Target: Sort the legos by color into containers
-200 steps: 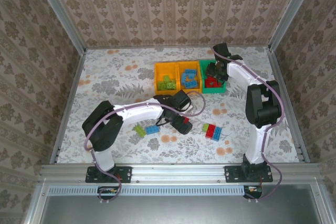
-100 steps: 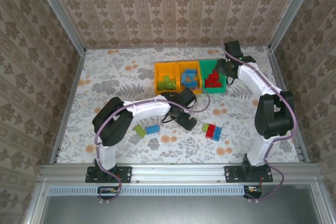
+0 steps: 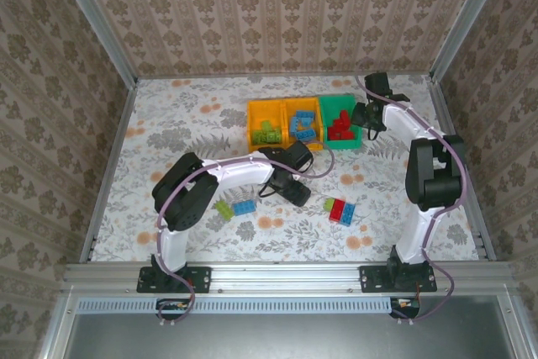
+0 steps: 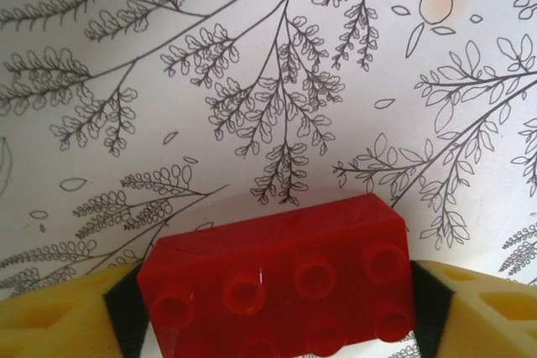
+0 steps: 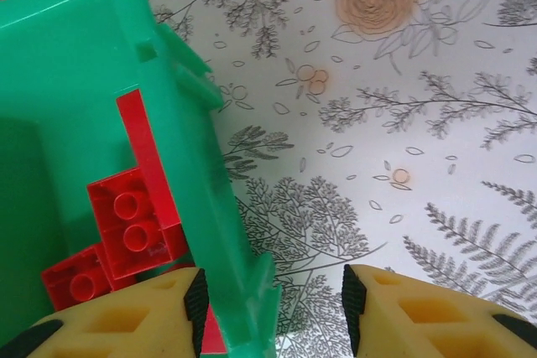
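Top: left gripper (image 3: 294, 193) low, centre. Right gripper (image 3: 364, 117) beside green bin (image 3: 343, 145), reds (image 3: 340, 128) inside.
Left wrist: red brick (image 4: 277, 278) end-to-end between closing pads (image 4: 126, 316). To be lifted straight, released low over green bin.
Right wrist: jaws apart, empty, astride bin wall. To be cleared first.

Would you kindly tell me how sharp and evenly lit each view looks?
Top external: soft, even light, sharp, faint shadows. Left wrist: red lego crisp, glints on its studs. Right wrist: green bin sharp, yellow fingers slightly soft.

Overhead rear view; two close wrist views down at table (image 3: 168, 124)
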Robot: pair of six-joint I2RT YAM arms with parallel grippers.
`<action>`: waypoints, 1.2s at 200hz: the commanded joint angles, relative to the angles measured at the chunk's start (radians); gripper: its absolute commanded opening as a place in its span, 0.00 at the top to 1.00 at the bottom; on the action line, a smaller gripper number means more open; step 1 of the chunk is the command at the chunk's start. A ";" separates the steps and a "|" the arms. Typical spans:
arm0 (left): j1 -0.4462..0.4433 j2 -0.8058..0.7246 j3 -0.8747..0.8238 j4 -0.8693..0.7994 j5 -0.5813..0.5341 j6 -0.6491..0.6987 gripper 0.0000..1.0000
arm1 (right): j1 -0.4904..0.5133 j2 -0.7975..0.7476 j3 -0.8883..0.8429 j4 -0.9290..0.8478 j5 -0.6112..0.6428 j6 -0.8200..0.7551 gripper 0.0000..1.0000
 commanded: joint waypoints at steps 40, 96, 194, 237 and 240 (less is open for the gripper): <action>0.020 -0.014 -0.019 0.021 0.026 -0.017 0.37 | 0.013 0.065 -0.005 0.002 -0.085 -0.062 0.71; 0.063 -0.118 -0.021 0.022 0.025 -0.026 0.37 | 0.075 0.009 -0.077 0.031 -0.087 -0.078 0.84; 0.172 -0.166 0.182 0.068 0.054 0.053 0.36 | 0.305 -0.079 -0.203 0.080 -0.094 0.028 0.84; 0.194 -0.066 0.290 0.103 0.099 0.065 0.35 | 0.318 -0.116 -0.198 0.068 -0.082 0.080 0.63; 0.196 -0.057 0.300 0.104 0.103 0.068 0.35 | 0.317 -0.122 -0.198 0.065 -0.078 0.082 0.60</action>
